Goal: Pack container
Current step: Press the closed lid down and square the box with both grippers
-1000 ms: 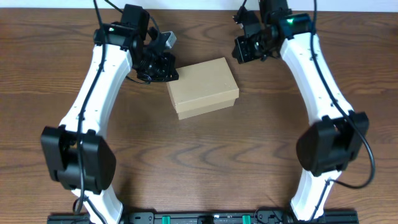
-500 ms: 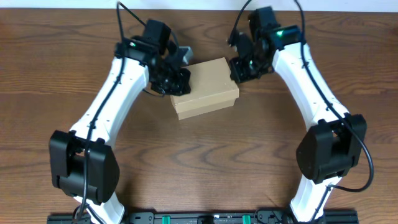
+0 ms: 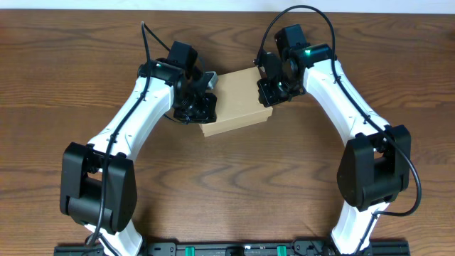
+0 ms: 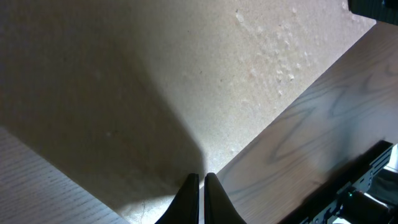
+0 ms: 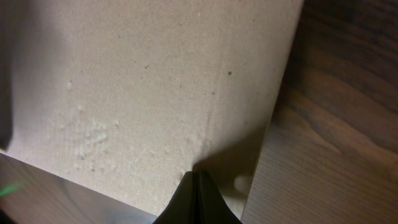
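Observation:
The container is a plain tan cardboard box with its flap lid down, lying on the wooden table near the back middle. My left gripper is shut and empty, its tips over the box's left end; in the left wrist view its tips sit over the lid near its edge. My right gripper is shut and empty over the box's right end; in the right wrist view its tips sit over the lid. No pens show.
The brown wooden table surrounds the box. A black rail runs along the front edge. A pale wall strip lies beyond the far edge.
Both arms have moved toward the front and down. The left gripper came down onto the box's left end; the right gripper came down onto its right end. The box has stayed put.

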`<control>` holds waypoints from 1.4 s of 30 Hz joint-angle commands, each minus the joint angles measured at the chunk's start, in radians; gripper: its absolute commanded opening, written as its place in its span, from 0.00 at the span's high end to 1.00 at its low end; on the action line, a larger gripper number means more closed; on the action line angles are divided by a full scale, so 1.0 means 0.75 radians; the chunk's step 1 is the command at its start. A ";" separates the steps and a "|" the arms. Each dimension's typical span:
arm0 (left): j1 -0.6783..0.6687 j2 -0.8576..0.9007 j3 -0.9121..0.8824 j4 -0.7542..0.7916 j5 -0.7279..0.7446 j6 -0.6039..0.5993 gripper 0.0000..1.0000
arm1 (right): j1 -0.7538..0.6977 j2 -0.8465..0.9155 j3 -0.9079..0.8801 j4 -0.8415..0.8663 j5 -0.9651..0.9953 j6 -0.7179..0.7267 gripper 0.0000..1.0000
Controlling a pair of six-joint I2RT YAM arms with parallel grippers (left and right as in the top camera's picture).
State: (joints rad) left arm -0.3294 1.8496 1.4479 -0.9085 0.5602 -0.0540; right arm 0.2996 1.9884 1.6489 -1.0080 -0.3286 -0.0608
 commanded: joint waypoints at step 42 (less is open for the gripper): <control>0.104 -0.633 -0.013 -0.095 -0.445 -0.129 0.94 | 0.055 -0.187 -0.425 0.393 0.103 0.390 0.99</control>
State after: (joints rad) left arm -0.2707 1.4181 1.4368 -0.9680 0.2687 -0.1356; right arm 0.3008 1.8519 1.3376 -0.7174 -0.2214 0.2131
